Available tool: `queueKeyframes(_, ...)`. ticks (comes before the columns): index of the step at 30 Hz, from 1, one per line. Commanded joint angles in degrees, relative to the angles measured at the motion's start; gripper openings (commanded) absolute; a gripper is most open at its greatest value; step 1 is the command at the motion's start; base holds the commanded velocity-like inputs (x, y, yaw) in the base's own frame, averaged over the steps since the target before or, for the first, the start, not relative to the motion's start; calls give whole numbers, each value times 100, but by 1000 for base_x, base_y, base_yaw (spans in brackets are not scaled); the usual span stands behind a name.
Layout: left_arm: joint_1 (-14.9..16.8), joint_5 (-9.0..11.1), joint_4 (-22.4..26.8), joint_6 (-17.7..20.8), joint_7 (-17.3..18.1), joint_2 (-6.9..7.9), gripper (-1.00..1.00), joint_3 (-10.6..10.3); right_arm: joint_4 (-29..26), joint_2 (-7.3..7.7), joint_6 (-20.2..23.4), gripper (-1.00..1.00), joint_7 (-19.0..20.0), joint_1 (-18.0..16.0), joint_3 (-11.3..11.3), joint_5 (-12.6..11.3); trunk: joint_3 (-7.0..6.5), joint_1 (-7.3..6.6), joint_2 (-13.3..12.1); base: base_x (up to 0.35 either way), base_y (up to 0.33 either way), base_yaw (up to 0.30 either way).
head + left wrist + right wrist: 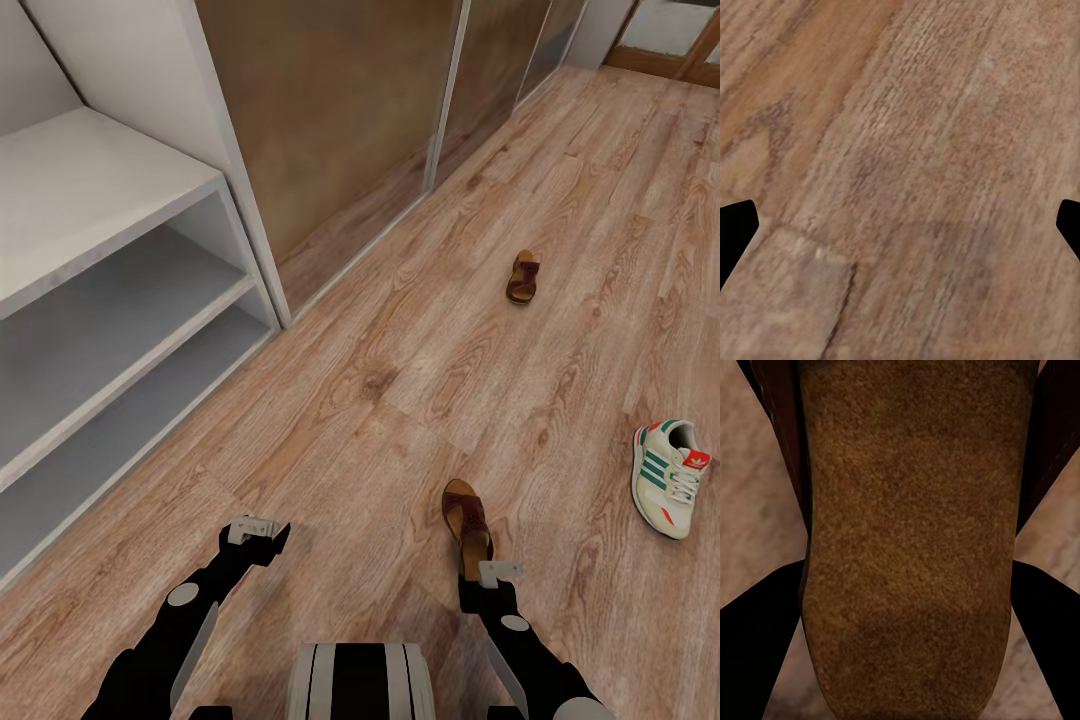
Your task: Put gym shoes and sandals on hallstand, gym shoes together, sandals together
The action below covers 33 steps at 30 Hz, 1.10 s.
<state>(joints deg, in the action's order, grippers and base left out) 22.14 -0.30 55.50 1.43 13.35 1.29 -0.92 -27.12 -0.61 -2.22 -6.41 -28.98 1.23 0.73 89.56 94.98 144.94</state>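
Wood-grain corridor floor point(420, 330) runs past the pale-grey hallstand point(110, 330), whose two open tiers stand at the left. Both black arms reach forward and down. The right gripper point(489, 578) sits at the heel of the near sandal point(466, 515), its fingers point(757, 645) either side of the tan sole; they grip it. The left gripper point(258, 531) hangs open over bare planks. A second sandal point(522, 277) lies farther off; one gym shoe point(671, 476) rests at right.

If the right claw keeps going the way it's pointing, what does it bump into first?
Probably the floor: the near sandal's tan footbed is already held between the right claw's fingers, with the floor just beneath it.
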Motion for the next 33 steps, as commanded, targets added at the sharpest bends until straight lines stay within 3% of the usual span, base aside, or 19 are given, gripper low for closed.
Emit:
queueKeyframes(1,1,-3,5,15,10,3,100,-5,4,0,-15,-100,-27,-2,17,-2,3,-1,1,0,0,0)
queueKeyframes(22,1,8,-20,24,5,18,100,5,-3,-9,-168,-100,-13,-2,21,-12,-440,-52,-26,0,0,0)
queueKeyframes(25,1,304,-38,31,67,22,100,35,-16,-15,-225,-100,-17,-2,25,-12,-507,-60,-30,0,0,0)
queueKeyframes(26,-4,795,-2,103,113,90,100,57,-18,-5,-255,-100,-22,-2,20,7,-531,-63,-31,0,0,-15)
queueKeyframes(27,-40,811,-3,118,114,157,100,61,-24,8,-258,-100,-20,-2,17,10,-558,-65,-32,0,0,-42)
queueKeyframes(28,-227,861,-3,163,102,430,100,64,-49,38,-260,-100,-22,-2,11,13,-587,-68,-34,0,0,-76)
queueKeyframes(33,-432,873,-25,182,82,698,100,78,-105,59,-242,-100,-26,-2,22,25,-739,-81,-40,0,0,-63)
